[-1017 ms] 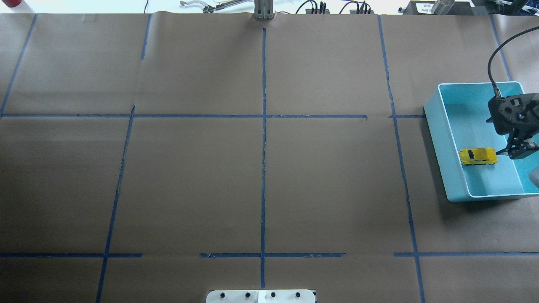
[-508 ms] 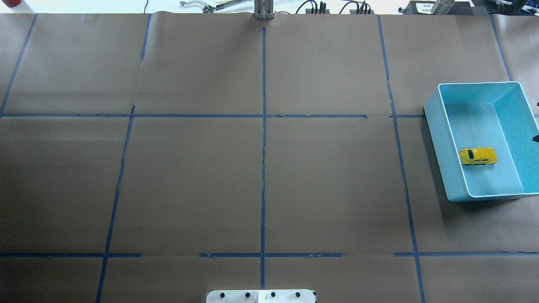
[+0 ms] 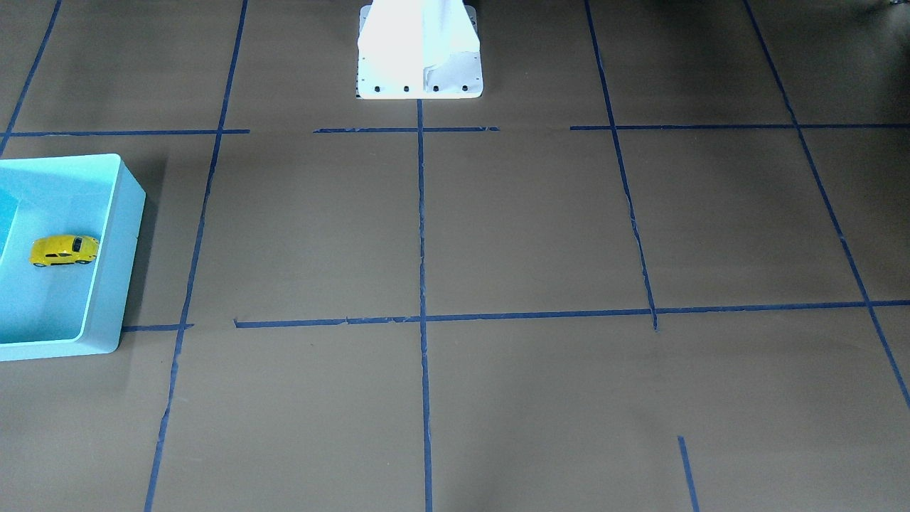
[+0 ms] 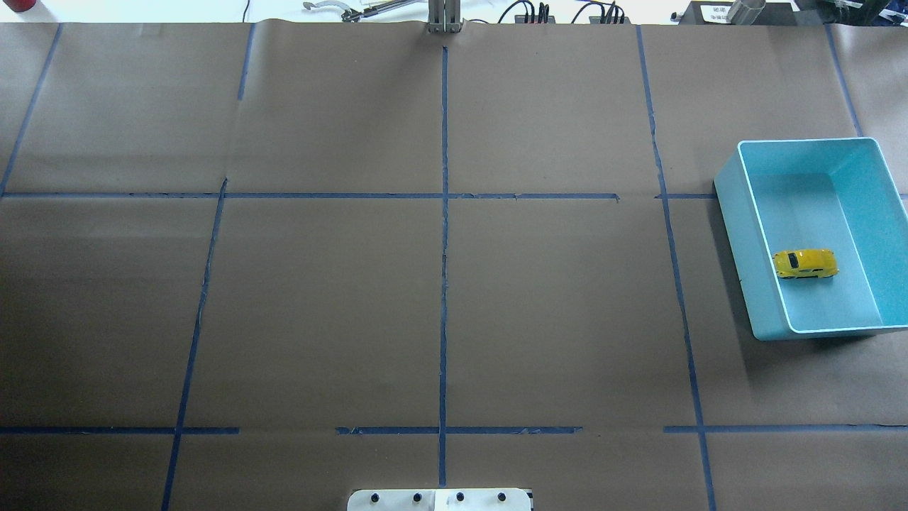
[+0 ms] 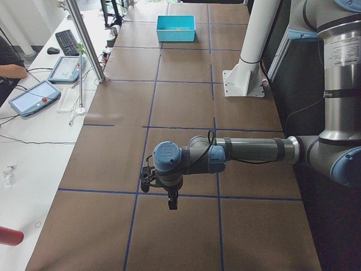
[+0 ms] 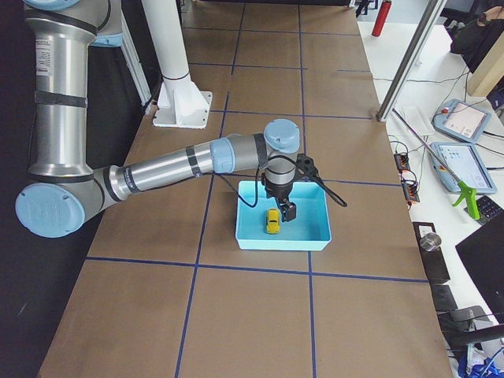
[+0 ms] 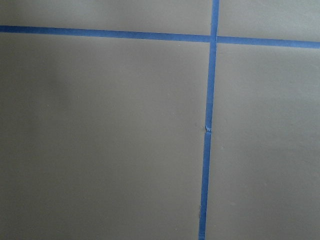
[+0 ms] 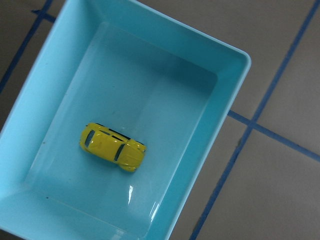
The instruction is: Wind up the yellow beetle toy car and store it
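The yellow beetle toy car (image 4: 805,263) (image 3: 64,250) (image 8: 112,146) (image 6: 272,221) lies on its wheels on the floor of the light blue bin (image 4: 752,241) (image 3: 114,284) (image 8: 220,100) (image 6: 283,240), with nothing holding it. Only the exterior right view shows my right gripper (image 6: 287,211), hanging over the bin just beside the car; I cannot tell whether it is open or shut. Only the exterior left view shows my left gripper (image 5: 172,204), pointing down over bare brown paper far from the bin; its state I cannot tell either.
The table is brown paper crossed by blue tape lines (image 4: 444,213). The white robot base (image 3: 419,50) (image 4: 440,499) stands at the table's middle edge. A side bench with tablets (image 5: 31,96), a keyboard and a person's arm (image 5: 8,59) runs along the far edge.
In the overhead view the right gripper, which hung over the bin right next to the car, has gone out past the right edge. The car has stayed in place.
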Controlling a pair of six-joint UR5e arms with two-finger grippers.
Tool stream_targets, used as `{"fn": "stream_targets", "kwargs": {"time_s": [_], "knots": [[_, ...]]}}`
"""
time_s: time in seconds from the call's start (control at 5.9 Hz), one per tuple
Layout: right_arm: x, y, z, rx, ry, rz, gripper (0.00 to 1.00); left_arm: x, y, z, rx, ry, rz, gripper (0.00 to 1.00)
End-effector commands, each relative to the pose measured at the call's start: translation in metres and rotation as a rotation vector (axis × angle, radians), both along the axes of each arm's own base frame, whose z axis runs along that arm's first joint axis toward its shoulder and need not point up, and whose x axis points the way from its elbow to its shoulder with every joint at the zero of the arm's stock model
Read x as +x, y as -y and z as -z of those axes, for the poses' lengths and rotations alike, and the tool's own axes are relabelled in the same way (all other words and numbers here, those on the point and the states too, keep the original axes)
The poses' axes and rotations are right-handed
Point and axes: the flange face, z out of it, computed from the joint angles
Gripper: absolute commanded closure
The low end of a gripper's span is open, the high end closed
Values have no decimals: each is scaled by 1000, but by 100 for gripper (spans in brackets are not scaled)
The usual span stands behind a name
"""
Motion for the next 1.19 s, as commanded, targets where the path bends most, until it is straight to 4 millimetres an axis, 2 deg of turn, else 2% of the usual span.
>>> {"fn": "stream_targets", "kwargs": {"time_s": [0.0,0.17,0.34,0.68,0.85,1.02], "knots": [[47,-4,-61,-247,5,-240,0,0,0,0,0,0,0,0],[49,-12,-69,-261,2,-242,0,0,0,0,0,0,0,0],[48,-11,-72,-268,1,-243,0,0,0,0,0,0,0,0],[48,-25,-105,-163,17,-266,0,0,0,-1,-1,1,0,0],[48,-19,-94,-181,27,-312,0,0,0,-1,-3,1,1,0],[48,-18,-92,-186,28,-313,0,0,0,-1,-3,1,1,0]]}}
